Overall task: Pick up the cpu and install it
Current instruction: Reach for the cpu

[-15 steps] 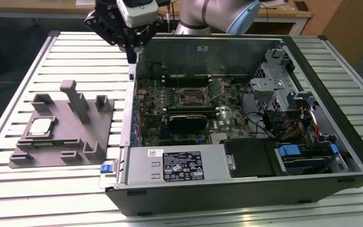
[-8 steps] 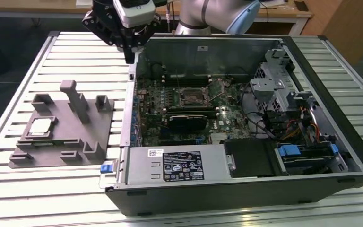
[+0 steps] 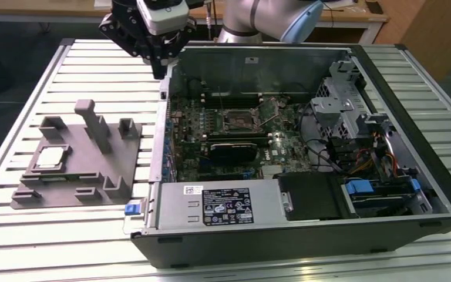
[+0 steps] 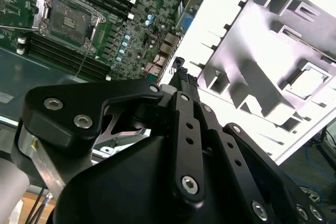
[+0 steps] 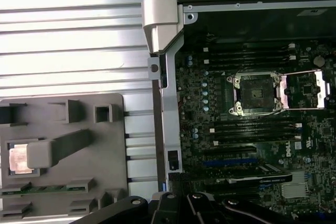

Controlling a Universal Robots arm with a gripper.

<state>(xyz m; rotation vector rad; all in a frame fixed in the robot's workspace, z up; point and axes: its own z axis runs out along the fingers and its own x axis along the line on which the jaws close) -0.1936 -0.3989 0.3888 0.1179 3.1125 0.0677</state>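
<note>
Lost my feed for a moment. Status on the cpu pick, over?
Gripper above computer case wall, apart from cpu. Cpu flat in grey tray, untouched. Tray's upright blocks stand close beside it. Motherboard socket open.

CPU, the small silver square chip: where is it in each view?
Exterior view: small flat silver cpu in the grey plastic tray, exterior view's left of the computer case.
Second wrist view: cpu in a tray recess.
First wrist view: cpu in the tray, beside an upright block.
Shared landmark: the open motherboard socket.
</note>
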